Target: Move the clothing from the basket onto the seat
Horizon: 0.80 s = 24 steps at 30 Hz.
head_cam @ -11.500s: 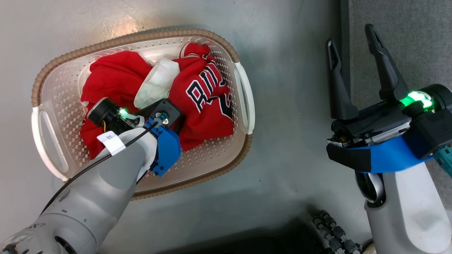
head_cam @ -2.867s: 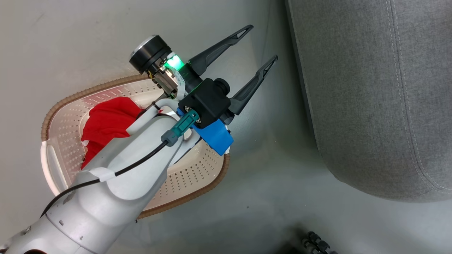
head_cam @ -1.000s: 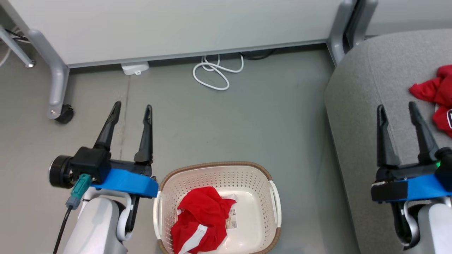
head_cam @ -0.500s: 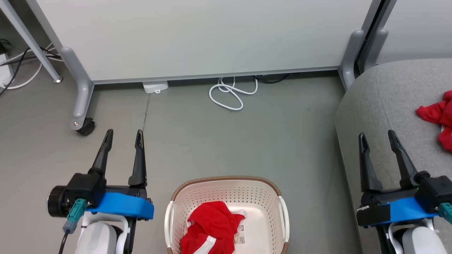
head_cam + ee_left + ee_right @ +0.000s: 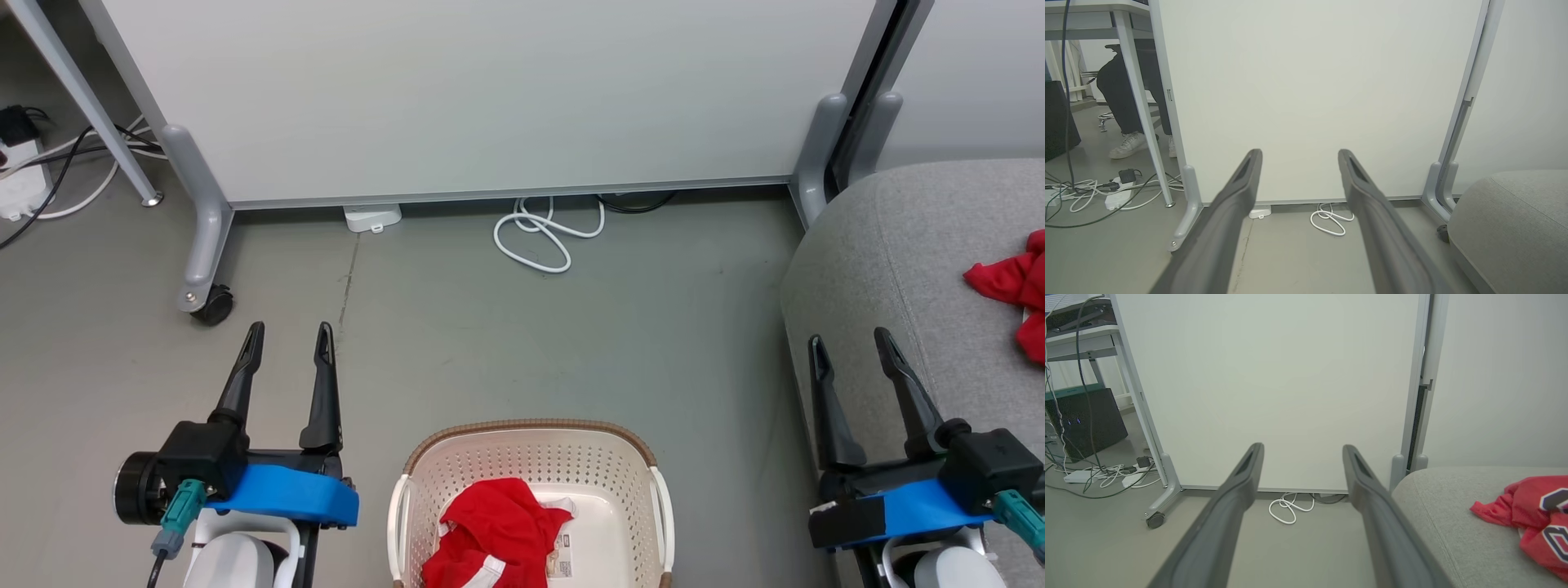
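Note:
The cream basket (image 5: pixel 522 445) with a brown rim stands on the floor at the bottom middle of the head view. In it lies a crumpled red garment with a white stripe (image 5: pixel 494 539). A red jersey (image 5: pixel 1012 286) (image 5: pixel 1533 514) with black-and-white lettering lies on the grey seat (image 5: pixel 890 269) (image 5: pixel 1457 531) (image 5: pixel 1515 220) at the right. My left gripper (image 5: pixel 290 336) (image 5: pixel 1298 155) hangs open and empty left of the basket, fingers pointing at the partition. Over the seat's left edge, to the basket's right, my right gripper (image 5: pixel 849 343) (image 5: pixel 1302 449) is open and empty.
A white partition panel (image 5: pixel 490 90) on grey castor feet (image 5: pixel 204 269) closes off the far side. A coiled white cable (image 5: pixel 543 237) lies on the floor at its base. Power strips and cables (image 5: pixel 1106 196) lie at the far left, near a person's legs and shoes (image 5: pixel 1133 143).
The head camera has tilted up, so the basket and both grippers sit lower in view and more of the panel shows. Both grippers stay open and empty.

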Motion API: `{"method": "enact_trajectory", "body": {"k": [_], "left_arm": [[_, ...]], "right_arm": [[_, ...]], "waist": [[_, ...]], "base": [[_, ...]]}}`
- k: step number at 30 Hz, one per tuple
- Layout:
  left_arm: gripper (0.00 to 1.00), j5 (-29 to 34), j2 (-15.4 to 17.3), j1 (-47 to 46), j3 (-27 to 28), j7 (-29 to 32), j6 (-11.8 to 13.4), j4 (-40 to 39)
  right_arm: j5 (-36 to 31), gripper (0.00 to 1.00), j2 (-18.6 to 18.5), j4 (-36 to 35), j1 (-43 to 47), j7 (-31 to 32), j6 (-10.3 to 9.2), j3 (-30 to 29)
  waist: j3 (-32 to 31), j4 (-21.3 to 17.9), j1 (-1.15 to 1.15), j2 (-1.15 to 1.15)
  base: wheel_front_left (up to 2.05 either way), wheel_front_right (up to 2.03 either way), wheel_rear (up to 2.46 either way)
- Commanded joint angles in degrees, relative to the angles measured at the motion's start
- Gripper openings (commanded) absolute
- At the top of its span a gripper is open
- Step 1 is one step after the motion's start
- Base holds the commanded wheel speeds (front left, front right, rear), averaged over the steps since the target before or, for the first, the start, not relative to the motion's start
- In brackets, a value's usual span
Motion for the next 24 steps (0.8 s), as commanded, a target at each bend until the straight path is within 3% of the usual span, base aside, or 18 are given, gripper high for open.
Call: {"method": "enact_trajectory", "body": {"k": [1, 17, 24], "left_arm": [[1.0, 0.4, -0.1, 0.2, 0.3, -0.3, -0.2, -0.3], [1.0, 0.9, -0.6, -0.7, 0.8, -0.3, -0.7, 0.4], [1.0, 1.9, 0.6, -4.5, -4.4, -0.3, -0.9, 2.9]], "right_arm": [[0.2, 1.0, 0.1, -0.1, 1.0, -0.2, 0.03, 0.2], [1.3, 1.0, 0.1, 0.7, 0.8, -0.2, 0.03, 1.0], [1.2, 1.0, 0.1, 0.3, -0.5, -0.2, 0.03, 1.0]], "waist": [[0.1, 0.0, 0.01, 0.0], [0.2, 0.2, 0.01, 0.0], [1.7, 0.0, 0.01, 0.0]], "base": [[0.0, 0.0, 0.0], [0.0, 0.0, 0.0], [0.0, 0.0, 0.0]]}}
